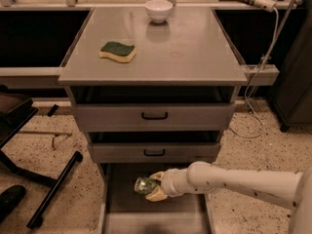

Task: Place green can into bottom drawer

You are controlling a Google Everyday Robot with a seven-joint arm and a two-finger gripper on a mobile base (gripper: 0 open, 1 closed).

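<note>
The green can (144,185) has a mottled green-and-silver label and a shiny metal end. It lies on its side in my gripper (155,186), which is shut on it. The white arm reaches in from the right. The can hangs inside the open bottom drawer (117,201), a deep grey tray, over its left half and above the floor. I cannot tell whether the can touches the floor.
The two upper drawers (154,115) with black handles are closed. On the cabinet top lie a green-topped yellow sponge (117,51) and a white bowl (159,9). A black chair base (48,182) stands on the floor at left. A cable (253,82) hangs at right.
</note>
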